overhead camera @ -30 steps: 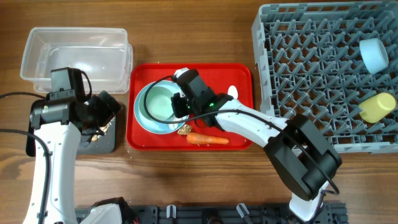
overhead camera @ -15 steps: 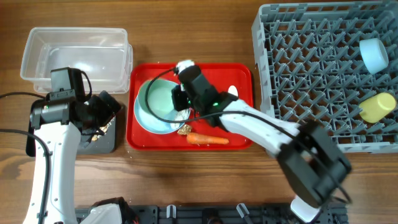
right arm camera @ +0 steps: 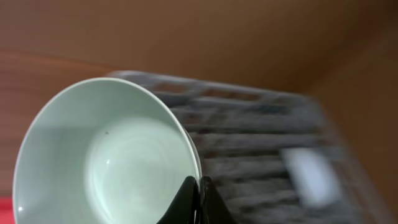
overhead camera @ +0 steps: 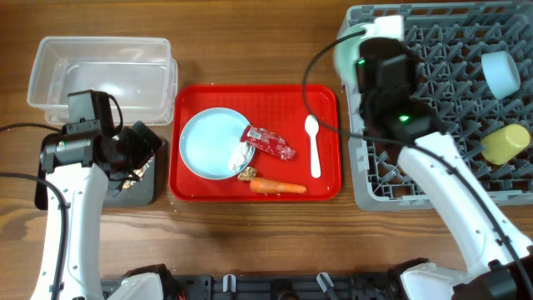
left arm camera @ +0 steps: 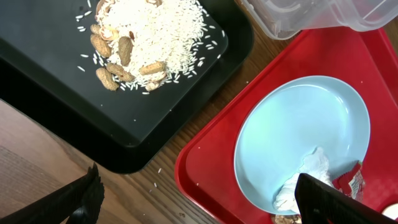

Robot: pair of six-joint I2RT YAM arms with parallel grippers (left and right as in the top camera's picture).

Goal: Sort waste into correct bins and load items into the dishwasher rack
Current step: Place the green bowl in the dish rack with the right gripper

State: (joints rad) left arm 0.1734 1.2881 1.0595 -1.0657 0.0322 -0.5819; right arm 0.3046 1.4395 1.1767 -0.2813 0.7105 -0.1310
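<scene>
Red shiny snack wrapper [overhead camera: 268,142]: print too small to read. It lies on the red plastic serving tray [overhead camera: 254,92] beside the light blue round plate [overhead camera: 208,142], with crumpled white tissue [overhead camera: 241,154], orange carrot [overhead camera: 279,186] and white spoon [overhead camera: 313,146].
Black rectangular tray [left arm camera: 155,118]: pale rice-like crumbs [left arm camera: 161,31], small brown food scraps [left arm camera: 109,59].
Clear rectangular plastic tub [overhead camera: 100,75]: far left of desk [overhead camera: 250,233].
Grey pegged dishwasher rack [overhead camera: 433,108]: light blue bowl [overhead camera: 502,73], small yellow cup [overhead camera: 506,143].
Right gripper [right arm camera: 196,190]: clenched on rim of pale green bowl [right arm camera: 106,162], over the rack's far left corner.
Left gripper [left arm camera: 199,186]: released.
</scene>
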